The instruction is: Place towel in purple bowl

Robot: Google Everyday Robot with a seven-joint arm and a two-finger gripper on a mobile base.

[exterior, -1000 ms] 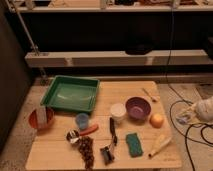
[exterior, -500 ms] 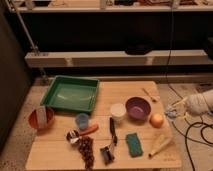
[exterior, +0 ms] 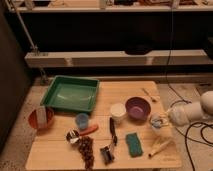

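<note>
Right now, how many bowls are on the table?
2. The purple bowl stands right of centre; the orange bowl sits at the far left. The claw is just right of the purple bowl. None seems hidden.

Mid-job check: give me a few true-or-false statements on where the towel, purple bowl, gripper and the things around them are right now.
1. The towel lies in the purple bowl. False: it lies flat on the table, in front of the bowl.
2. The gripper is near the table's right edge, beside the purple bowl. True.
3. The white cup stands in the green tray. False: it stands on the table, next to the purple bowl.
4. The green tray sits at the table's back left. True.
</note>
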